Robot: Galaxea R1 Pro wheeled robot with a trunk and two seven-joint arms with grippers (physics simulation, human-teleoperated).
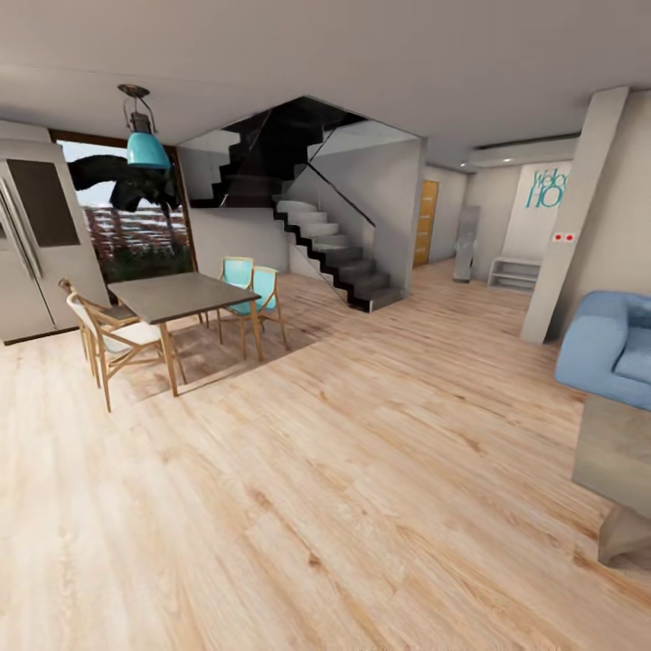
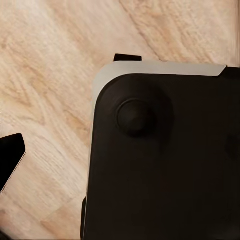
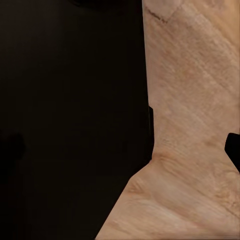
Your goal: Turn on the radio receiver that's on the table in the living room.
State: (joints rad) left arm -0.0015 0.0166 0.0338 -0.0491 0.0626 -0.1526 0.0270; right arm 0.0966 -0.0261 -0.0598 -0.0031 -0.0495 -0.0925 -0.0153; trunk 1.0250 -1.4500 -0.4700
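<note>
Nearest, at the frame's right edge, a corner of the low grey table (image 1: pixel 615 452) enters view with the blue sofa (image 1: pixel 606 348) behind it; the radio receiver cannot be located, so its look, weight and pressing point go unassessed. The dining table (image 1: pixel 181 294) and staircase (image 1: pixel 339 249) stand farther off, upper left to centre. Claw state on either arm cannot be told.

Dining table (image 1: pixel 181 297) left, staircase (image 1: pixel 334 253) behind, sofa (image 1: pixel 608 348) right

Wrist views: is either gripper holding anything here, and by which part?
Nothing seems held: both look down past the robot's dark body at bare wood floor.
</note>
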